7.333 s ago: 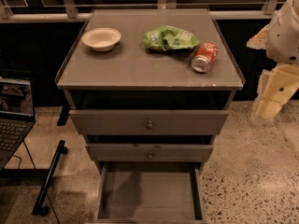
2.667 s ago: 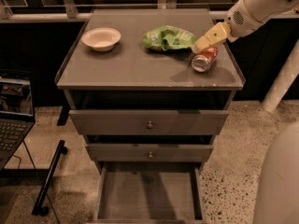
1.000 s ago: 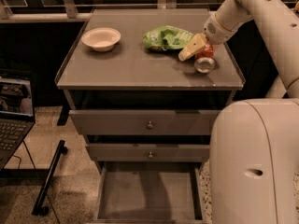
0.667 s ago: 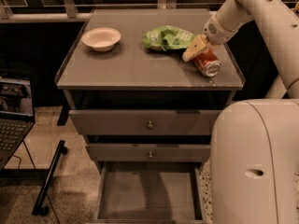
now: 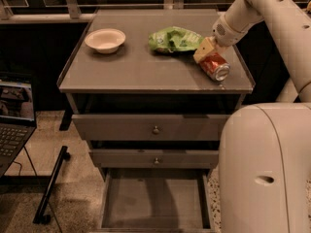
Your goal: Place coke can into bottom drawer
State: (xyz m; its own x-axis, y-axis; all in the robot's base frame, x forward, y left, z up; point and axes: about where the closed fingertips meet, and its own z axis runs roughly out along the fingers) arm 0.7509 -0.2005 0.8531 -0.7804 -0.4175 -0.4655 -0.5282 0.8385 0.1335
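Observation:
The coke can (image 5: 215, 66) lies on its side on the cabinet top (image 5: 146, 72) near the right front corner, its silver end facing front-right. My gripper (image 5: 204, 50) reaches in from the upper right and sits against the can's rear end, touching it. The bottom drawer (image 5: 155, 200) is pulled open below, a grey shallow tray with nothing on its floor.
A green chip bag (image 5: 174, 39) lies just left of the gripper. A white bowl (image 5: 105, 39) sits at the back left of the top. Two upper drawers (image 5: 155, 129) with knobs are closed. A laptop (image 5: 13, 118) is at left; my arm (image 5: 265, 169) fills the lower right.
The gripper has come down from the right onto the can. The can has shifted slightly toward the front-right and turned under it.

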